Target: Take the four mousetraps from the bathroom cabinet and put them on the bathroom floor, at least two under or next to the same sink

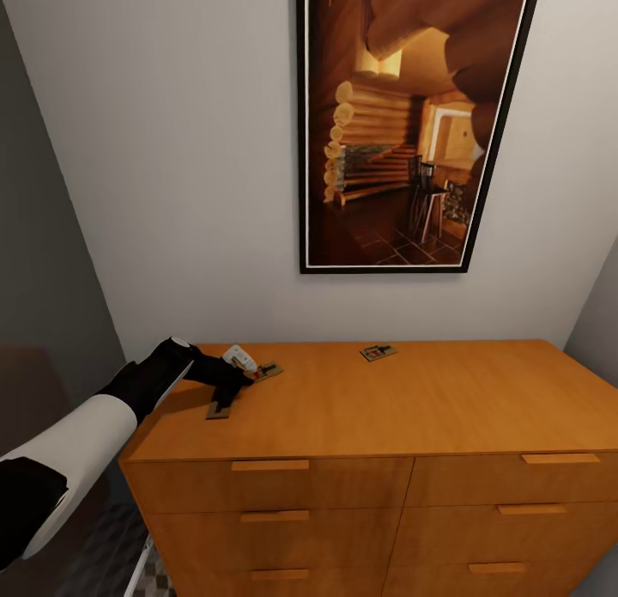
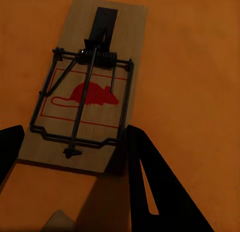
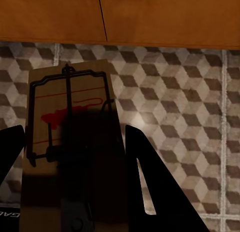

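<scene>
Left arm point(image 1: 94, 425): smooth white forearm shell between glossy black joint sections, with a rounded white cap at the wrist and a small white block on the black wrist housing. Left end effector point(image 2: 70, 157): matte black, flat tapered fingers point(image 2: 160, 192), one with a narrow elongated slot. Right end effector point(image 3: 70, 157): identical black wedge-shaped fingers point(image 3: 155, 187), likewise slotted.

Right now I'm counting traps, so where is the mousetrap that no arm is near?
In the head view the lone mousetrap lies flat on the cabinet top near the wall, below the framed picture, right of the left gripper.
</scene>
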`<state>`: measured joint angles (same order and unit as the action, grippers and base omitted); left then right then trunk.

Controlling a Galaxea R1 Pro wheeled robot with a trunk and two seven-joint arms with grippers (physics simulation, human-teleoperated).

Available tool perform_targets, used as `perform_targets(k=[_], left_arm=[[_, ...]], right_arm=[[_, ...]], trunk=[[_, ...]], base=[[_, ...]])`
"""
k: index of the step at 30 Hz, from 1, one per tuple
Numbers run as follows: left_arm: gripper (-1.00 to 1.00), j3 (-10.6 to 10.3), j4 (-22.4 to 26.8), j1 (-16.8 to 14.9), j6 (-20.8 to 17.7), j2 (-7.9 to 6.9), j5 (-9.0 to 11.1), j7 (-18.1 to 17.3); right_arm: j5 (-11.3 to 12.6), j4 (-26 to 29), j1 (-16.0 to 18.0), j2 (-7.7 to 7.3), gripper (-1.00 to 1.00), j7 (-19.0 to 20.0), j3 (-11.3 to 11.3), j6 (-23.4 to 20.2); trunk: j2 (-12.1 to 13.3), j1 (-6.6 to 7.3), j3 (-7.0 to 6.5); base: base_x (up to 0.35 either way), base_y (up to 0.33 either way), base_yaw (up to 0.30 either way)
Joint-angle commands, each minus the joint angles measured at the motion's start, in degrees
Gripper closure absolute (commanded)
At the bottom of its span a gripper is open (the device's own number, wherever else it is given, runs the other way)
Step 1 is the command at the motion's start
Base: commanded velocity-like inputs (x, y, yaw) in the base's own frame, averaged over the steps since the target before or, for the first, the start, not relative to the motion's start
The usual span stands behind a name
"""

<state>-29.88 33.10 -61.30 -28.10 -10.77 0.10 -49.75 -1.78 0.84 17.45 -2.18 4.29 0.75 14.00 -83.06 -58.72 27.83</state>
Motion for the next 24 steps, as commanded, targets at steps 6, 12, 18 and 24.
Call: perform_targets(k=[6,12,18,24], left_arm=[[1.0,-0.3,0.0,0.1,-0.3,-0.04,-0.6,-0.2],[1.0,-0.3,0.3,0.1,-0.3,-0.05,-0.7,-0.2],[1.0,-0.3,0.9,0.1,-0.3,-0.04,-0.8,-0.3],[1.0,-0.3,2.0,0.1,-0.4,-0.04,-0.8,-0.3]], right_arm=[[-0.2,-0.1,0.0,-0.02,1.0,0.1,0.0,0.2],[-0.2,-0.1,0.0,-0.02,1.0,0.1,0.0,0.2],[-0.2,-0.1,0.0,-0.02,1.0,0.1,0.0,0.2],[-0.2,-0.1,0.0,-0.02,1.0,0.1,0.0,0.2]], trunk=[[0.0,-0.01,0.08],[0.0,-0.01,0.08],[0.0,-0.01,0.08],[0.0,-0.01,0.08]], base=[[0.0,0.0,0.0],[0.0,0.0,0.0],[0.0,0.0,0.0],[0.0,0.0,0.0]])
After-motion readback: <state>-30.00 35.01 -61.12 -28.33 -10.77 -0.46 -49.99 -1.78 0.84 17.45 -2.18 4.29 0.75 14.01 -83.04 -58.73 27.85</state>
